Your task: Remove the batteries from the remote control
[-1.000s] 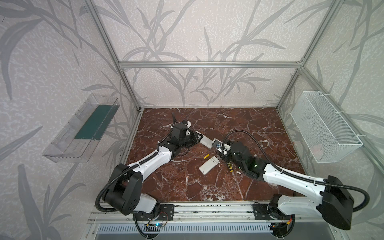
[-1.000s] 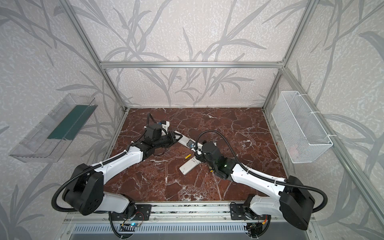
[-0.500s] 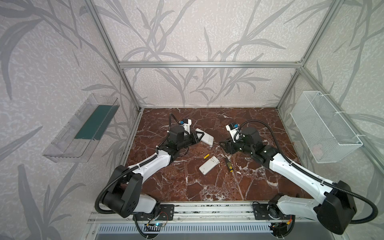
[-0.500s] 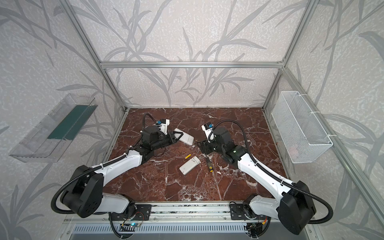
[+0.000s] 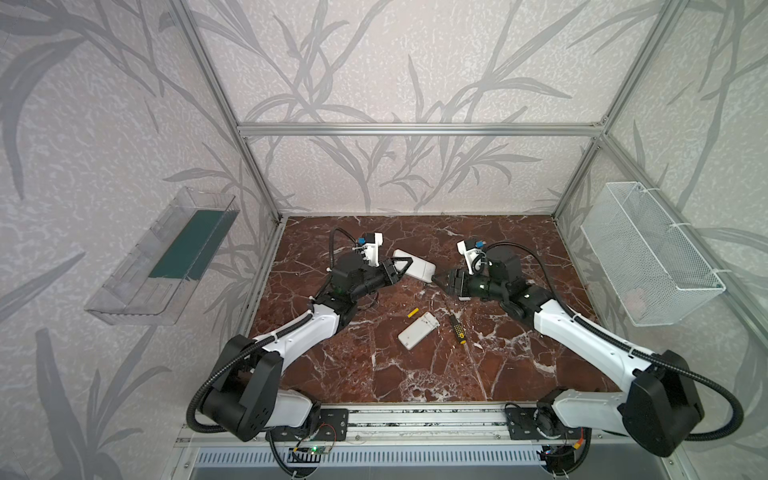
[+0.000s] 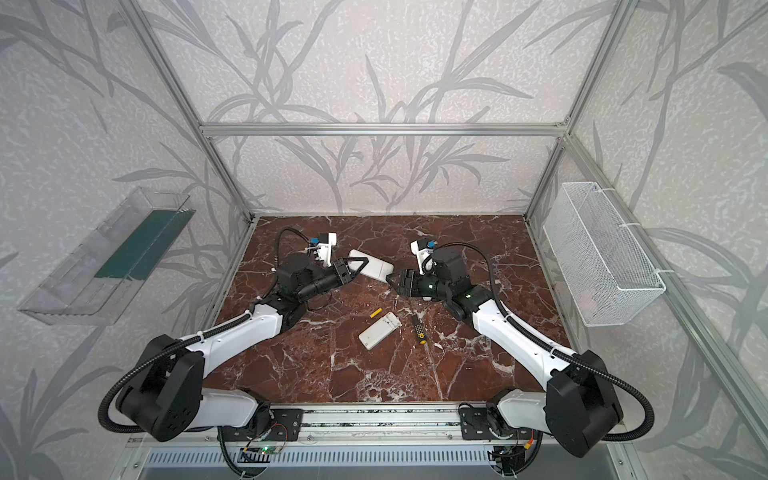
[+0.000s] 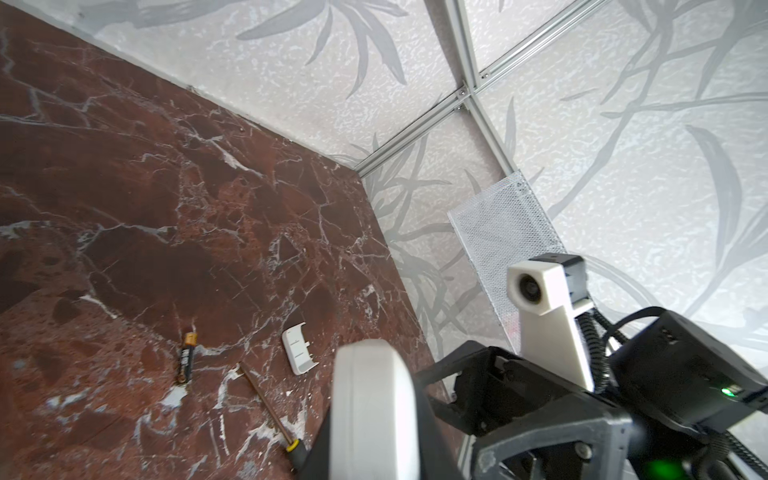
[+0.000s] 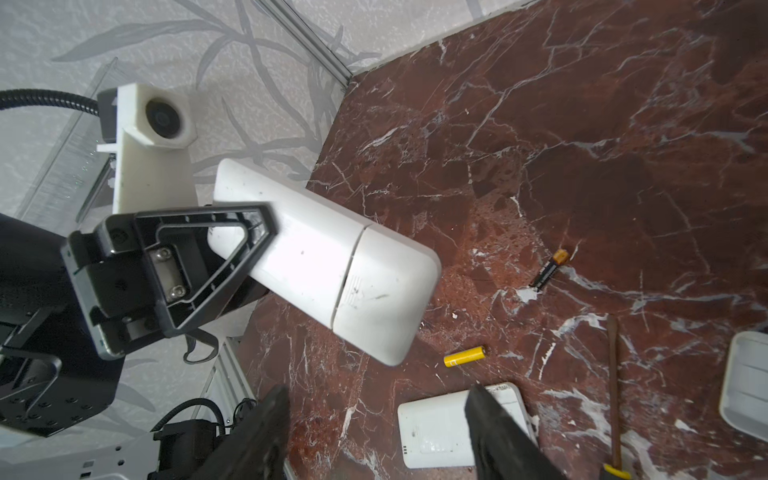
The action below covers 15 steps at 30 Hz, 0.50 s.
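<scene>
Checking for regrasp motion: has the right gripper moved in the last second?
Yes. The right gripper has moved away from the screwdriver, toward the back wall, and is now near the held remote.

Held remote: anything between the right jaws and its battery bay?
Yes, the battery cover is closed on the remote, which the left gripper holds off the table. The right gripper has its jaws open facing that covered end, and nothing else visible lies between them.

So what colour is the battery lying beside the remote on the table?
The battery is yellow; clearest in the right wrist view.
</scene>
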Each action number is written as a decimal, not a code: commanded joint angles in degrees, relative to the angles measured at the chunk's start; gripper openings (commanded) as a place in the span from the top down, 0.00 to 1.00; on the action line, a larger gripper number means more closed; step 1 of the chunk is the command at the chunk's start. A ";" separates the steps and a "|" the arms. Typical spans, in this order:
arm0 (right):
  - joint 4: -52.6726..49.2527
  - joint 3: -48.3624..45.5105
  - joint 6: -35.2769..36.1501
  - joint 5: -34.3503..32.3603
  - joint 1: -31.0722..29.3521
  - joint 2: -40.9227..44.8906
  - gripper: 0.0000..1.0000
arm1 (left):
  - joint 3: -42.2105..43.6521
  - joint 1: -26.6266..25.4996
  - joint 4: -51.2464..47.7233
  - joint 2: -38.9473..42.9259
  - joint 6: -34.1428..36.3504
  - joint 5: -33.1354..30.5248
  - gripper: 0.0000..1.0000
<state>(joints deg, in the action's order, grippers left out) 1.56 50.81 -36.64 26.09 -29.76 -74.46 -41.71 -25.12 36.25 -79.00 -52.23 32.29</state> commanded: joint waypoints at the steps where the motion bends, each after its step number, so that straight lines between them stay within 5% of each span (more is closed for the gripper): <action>1: 5.86 -0.75 -3.62 3.63 1.45 -1.01 0.33 | 0.58 0.03 10.27 -0.86 -5.30 3.69 1.00; 7: 19.08 -4.51 -9.85 9.60 5.50 -2.27 0.33 | 0.58 0.00 14.29 -2.64 -9.12 5.31 1.00; 15: 17.33 -1.82 -7.61 11.13 5.54 -2.88 0.34 | 0.84 -0.01 12.00 -1.97 -8.16 4.11 1.00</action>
<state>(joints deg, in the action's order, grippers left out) 16.51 47.16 -44.47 35.16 -24.10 -77.23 -41.47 -25.12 45.50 -81.62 -59.55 35.94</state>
